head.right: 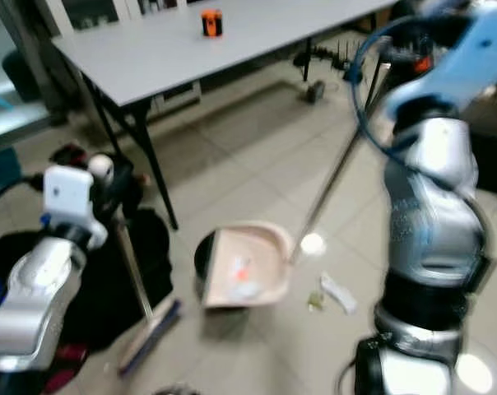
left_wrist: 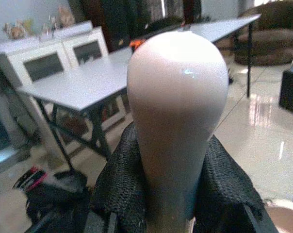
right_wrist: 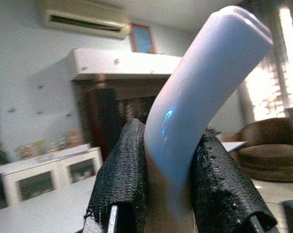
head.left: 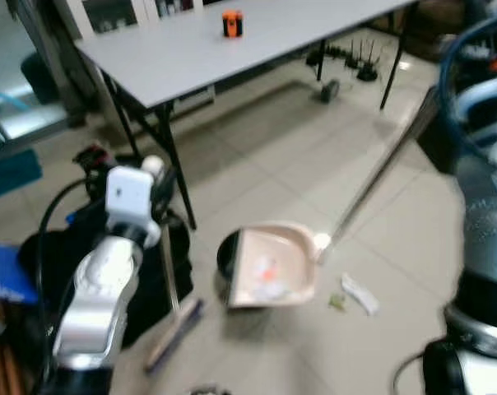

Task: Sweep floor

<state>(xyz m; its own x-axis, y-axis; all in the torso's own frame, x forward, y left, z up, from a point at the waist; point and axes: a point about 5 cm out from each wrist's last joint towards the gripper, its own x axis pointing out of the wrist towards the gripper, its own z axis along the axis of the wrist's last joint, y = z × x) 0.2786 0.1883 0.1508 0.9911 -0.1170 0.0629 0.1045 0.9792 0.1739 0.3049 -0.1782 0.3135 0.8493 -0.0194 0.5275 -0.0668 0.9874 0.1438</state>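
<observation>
Tiled floor [head.left: 281, 156]; broom [head.left: 173, 333] head blurred

Grey folding table [head.left: 232, 45] on glossy tiled floor [head.left: 290, 156]

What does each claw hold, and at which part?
Left claw grips the broom at its handle's rounded top. Right claw grips the dustpan at its handle's curved upper end.

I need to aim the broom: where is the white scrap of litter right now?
The white scrap lies on the floor tiles to the right of the dustpan, outside its tray, next to a small greenish bit and near the dustpan's long handle.
</observation>
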